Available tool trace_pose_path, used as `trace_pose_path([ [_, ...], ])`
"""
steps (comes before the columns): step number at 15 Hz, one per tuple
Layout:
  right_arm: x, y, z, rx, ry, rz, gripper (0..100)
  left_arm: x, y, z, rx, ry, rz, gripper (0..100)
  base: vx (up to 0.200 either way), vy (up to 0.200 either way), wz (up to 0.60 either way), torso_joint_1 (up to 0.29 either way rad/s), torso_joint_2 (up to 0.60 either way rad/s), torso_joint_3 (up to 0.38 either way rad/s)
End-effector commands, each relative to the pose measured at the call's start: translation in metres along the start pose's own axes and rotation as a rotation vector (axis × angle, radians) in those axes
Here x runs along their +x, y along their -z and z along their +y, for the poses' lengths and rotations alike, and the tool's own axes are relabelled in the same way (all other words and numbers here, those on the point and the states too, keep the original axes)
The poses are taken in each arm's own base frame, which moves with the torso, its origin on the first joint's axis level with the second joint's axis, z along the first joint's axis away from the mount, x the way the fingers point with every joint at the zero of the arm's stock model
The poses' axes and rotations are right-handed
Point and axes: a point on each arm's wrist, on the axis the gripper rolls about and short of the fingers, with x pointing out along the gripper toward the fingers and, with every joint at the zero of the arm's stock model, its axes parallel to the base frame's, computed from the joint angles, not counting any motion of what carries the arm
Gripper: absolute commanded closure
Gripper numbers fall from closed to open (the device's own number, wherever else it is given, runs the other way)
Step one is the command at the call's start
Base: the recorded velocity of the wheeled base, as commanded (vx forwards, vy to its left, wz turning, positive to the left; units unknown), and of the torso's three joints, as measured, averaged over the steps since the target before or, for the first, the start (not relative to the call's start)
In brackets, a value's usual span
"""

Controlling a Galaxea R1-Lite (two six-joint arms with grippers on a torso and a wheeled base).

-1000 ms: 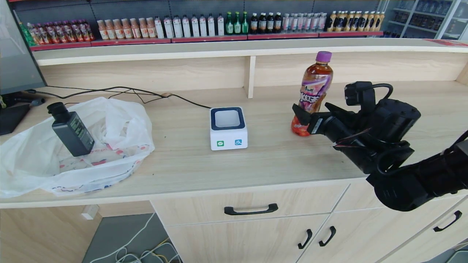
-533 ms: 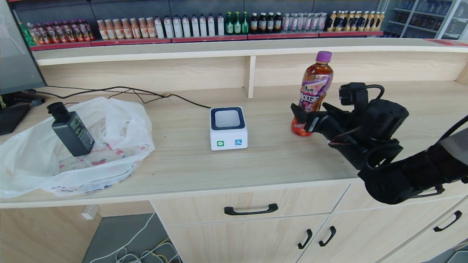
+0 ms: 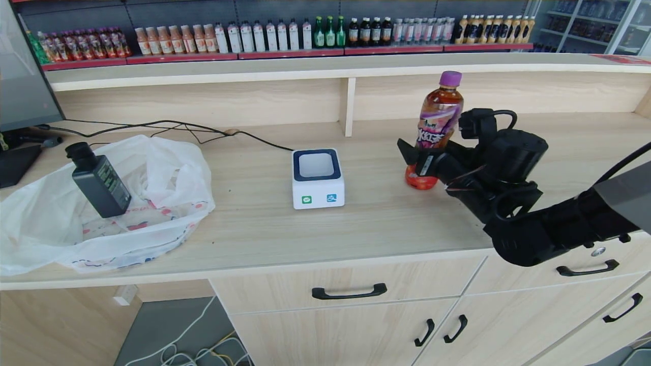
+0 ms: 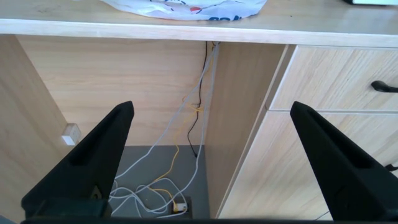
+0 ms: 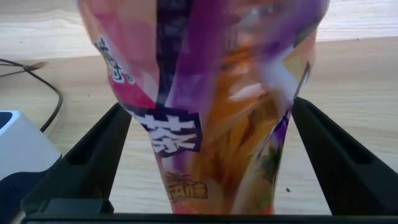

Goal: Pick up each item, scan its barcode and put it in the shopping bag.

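While the far left edge of the light wood surface (image 3: 244,223) has a dark monitor (image 3: 23,71) on it, the white shopping bag (image 3: 168,173) lies open just beside that, with a dark grey bottle (image 3: 99,180) leaning tilted inside. Out in front of the surface and higher than it, the left tool (image 4: 211,109) is held with its fingers spread wide on nothing, facing the gap under the bag where loose cables (image 4: 165,186) lie on the floor. A black cord (image 3: 152,124) runs along the back of the surface to the white scanner (image 3: 318,178), which sits around the middle, well apart from the bag. Further right the drink bottle (image 3: 438,122) with the purple cap stands upright on the surface. The right tool (image 3: 430,152) is open too, one finger on each side of the bottle's lower half; can't tell if they touch it. Drawers (image 3: 351,290) with black handles sit under the surface. Behind everything there's a raised ledge (image 3: 203,71), then a long red-edged shelf (image 3: 290,53) packed with drinks.
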Motion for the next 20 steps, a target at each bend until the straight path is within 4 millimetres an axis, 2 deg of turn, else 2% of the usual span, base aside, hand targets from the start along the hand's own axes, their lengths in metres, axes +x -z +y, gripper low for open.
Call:
trace_pose_path([
  [1,0.009,-0.001,0.0011,0.001,-0.001,-0.004,0,0.0,0.0,0.0,0.0,0.0,0.0,0,0.0,0.0,0.0,0.0,0.0,0.0],
  [13,0.0148,0.0001,0.0029,0.001,-0.002,0.004,0,0.0,0.0,0.0,0.0,0.0,0.0,0,0.0,0.0,0.0,0.0,0.0,0.0],
  [14,0.0146,0.0004,0.0028,0.0,-0.002,0.006,100,0.0,0.0,0.0,0.0,0.0,0.0,0,0.0,0.0,0.0,0.0,0.0,0.0],
  [20,0.0143,-0.0012,0.0048,0.006,-0.007,0.001,100,0.0,0.0,0.0,0.0,0.0,0.0,0,0.0,0.0,0.0,0.0,0.0,0.0],
])
